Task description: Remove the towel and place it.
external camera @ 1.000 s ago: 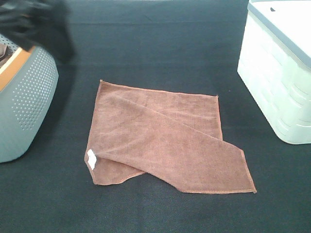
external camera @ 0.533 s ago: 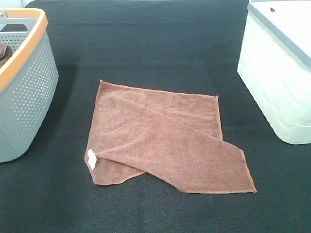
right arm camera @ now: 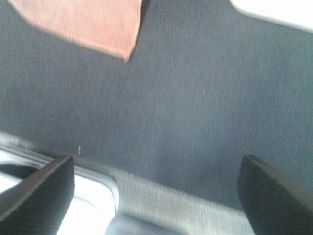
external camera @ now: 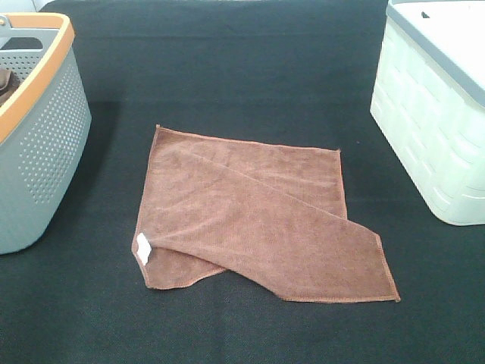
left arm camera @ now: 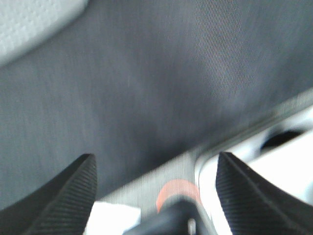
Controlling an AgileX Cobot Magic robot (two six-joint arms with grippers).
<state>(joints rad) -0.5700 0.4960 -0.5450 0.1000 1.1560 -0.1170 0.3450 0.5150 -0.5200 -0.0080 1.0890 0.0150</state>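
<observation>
The reddish-brown towel point(external camera: 250, 220) lies flat on the black table cloth in the middle of the high view, one edge folded over diagonally, its small white tag point(external camera: 142, 249) at the near left corner. A corner of the towel point(right arm camera: 93, 24) also shows in the right wrist view. Neither arm shows in the high view. My left gripper point(left arm camera: 154, 188) is open and empty over dark cloth near the table edge. My right gripper point(right arm camera: 156, 188) is open and empty.
A grey perforated basket point(external camera: 42, 144) with an orange rim stands at the left edge. A pale green lidded bin point(external camera: 436, 114) stands at the right. The black cloth point(external camera: 242, 68) covers the table; both wrist views show its edge and white gear beyond.
A dark blurred arm over the basket at the upper left one second ago has left the high view. The towel has not moved.
</observation>
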